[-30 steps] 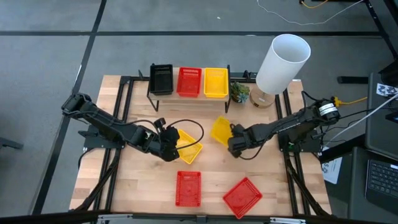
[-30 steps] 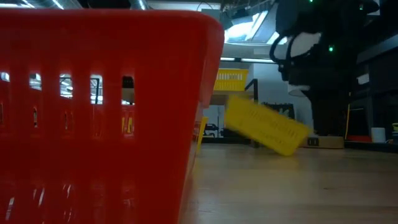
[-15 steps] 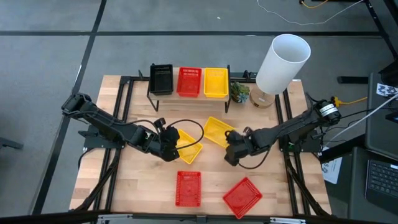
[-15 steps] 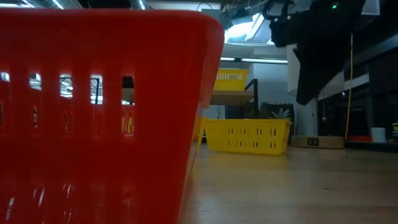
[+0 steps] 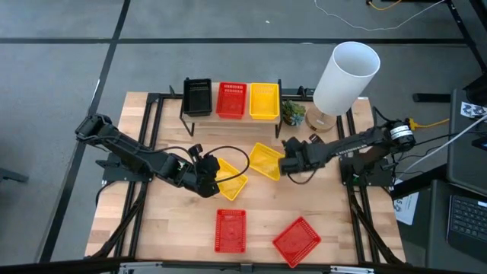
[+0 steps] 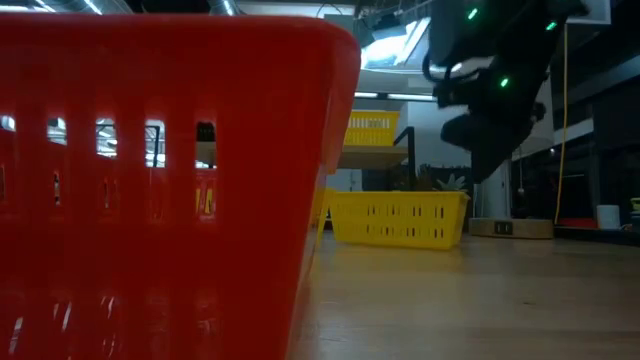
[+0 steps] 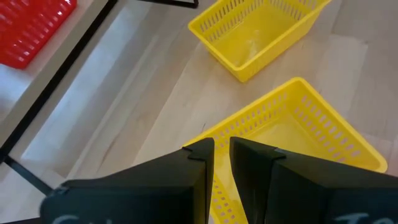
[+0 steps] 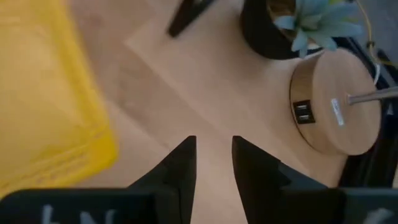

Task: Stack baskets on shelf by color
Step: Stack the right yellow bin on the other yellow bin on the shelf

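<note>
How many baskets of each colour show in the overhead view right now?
Black baskets: 1
Red baskets: 3
Yellow baskets: 3
Total: 7

Overhead looks down; low camera hugs red basket (image 6: 170,190); 2 wrist cameras near table.

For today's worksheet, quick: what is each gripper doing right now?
Left gripper: jaws nearly shut, holding nothing, above a yellow basket.
Right gripper: jaws open, holding nothing, beside the other yellow basket.
</note>
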Robot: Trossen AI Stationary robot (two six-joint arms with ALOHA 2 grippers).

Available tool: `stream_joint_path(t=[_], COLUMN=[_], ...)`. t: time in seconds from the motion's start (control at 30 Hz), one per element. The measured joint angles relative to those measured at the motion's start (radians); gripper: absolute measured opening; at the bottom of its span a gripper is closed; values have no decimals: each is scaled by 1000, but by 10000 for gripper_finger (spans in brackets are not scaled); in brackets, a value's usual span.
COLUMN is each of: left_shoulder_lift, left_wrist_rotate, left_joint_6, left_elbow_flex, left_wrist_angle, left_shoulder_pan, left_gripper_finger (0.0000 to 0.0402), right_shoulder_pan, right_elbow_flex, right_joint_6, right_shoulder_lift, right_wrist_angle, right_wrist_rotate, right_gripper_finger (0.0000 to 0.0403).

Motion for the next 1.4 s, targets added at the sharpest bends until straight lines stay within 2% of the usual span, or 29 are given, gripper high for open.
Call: stream_joint_path(t=[0.2, 0.4, 0.47, 0.63, 0.83, 0.93, 1.17, 1.3, 1.4], left_shoulder_lift=[0, 0, 0, 0, 0, 0, -122, -190, -221], left_wrist_rotate=[0, 0, 0, 0, 0, 1, 2, -58, -106], left_joint_6=[0, 0, 0, 43, 64, 72, 84, 36, 28], left_elbow_flex=[0, 0, 0, 0, 0, 0, -1, -2, -2], left_wrist_angle=[0, 0, 0, 0, -1, -2, -129, -192, -211], left_shoulder_pan=[0, 0, 0, 0, 0, -1, -79, -132, -167], left_gripper_finger=[44, 44, 44, 44, 44, 44, 44, 44, 44], right_shoulder_pan=[-73, -60, -40, 12, 75, 99, 91, 84, 83], right_elbow_flex=[-52, -52, -52, -21, 43, 43, 44, 44, 44], right_joint_6=[-203, -261, -262, -338, -638, -730, -809, -832, -834], right_shoulder_lift=[0, 0, 0, -2, -3, -1, 63, 113, 147], right_wrist_angle=[258, 427, 459, 476, 522, 558, 590, 600, 597], right_wrist_rotate=[-151, -476, -524, -532, -512, -487, -492, -547, -526], right_gripper_finger=[103, 103, 103, 103, 103, 103, 103, 103, 103])
